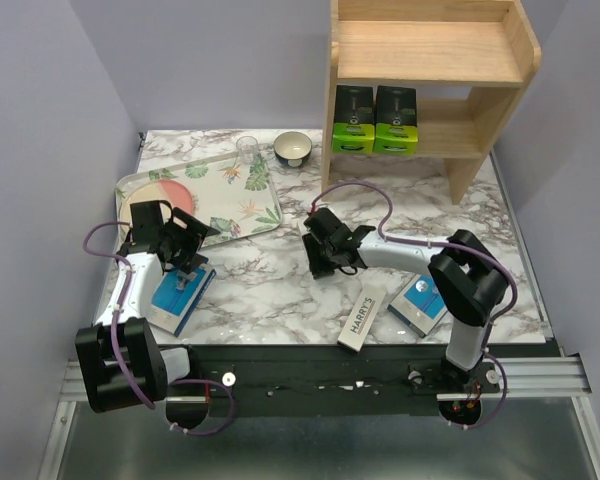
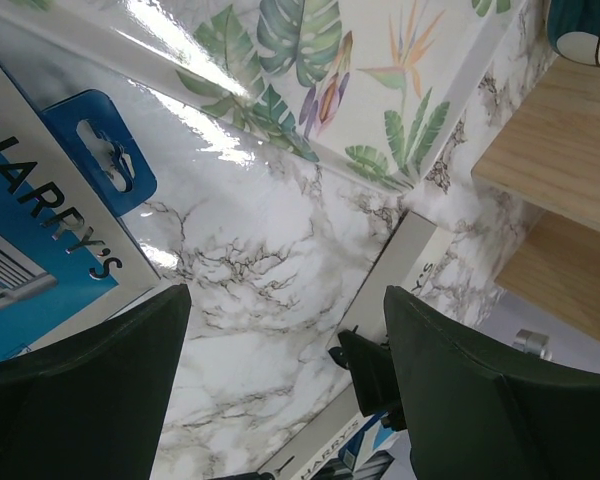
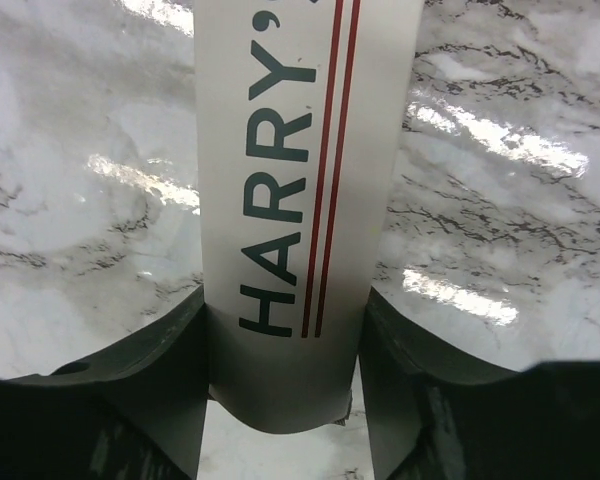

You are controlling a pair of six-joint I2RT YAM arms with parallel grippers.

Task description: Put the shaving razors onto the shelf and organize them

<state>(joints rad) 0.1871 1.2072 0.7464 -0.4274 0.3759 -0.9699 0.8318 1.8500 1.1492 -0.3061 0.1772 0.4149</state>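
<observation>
Our right end effector (image 3: 283, 300) grips a white HARRY'S box (image 3: 290, 180); left end effector (image 2: 285, 300) gapes empty. Next, we'd likely lift it to the shelf (image 1: 430, 50).

Top external: looks steeply down from high behind the near edge, taking in the whole marble bench (image 1: 270, 290) and the wooden shelf (image 1: 430, 50) at far right. Left wrist: skims low across the bench toward the floral tray (image 2: 380, 90) and shelf, both shared with the overhead, past a blue-and-white razor pack (image 2: 50, 280). Right wrist: stares straight down, very close, at a white HARRY'S box (image 3: 280, 200) between its jaws.
</observation>
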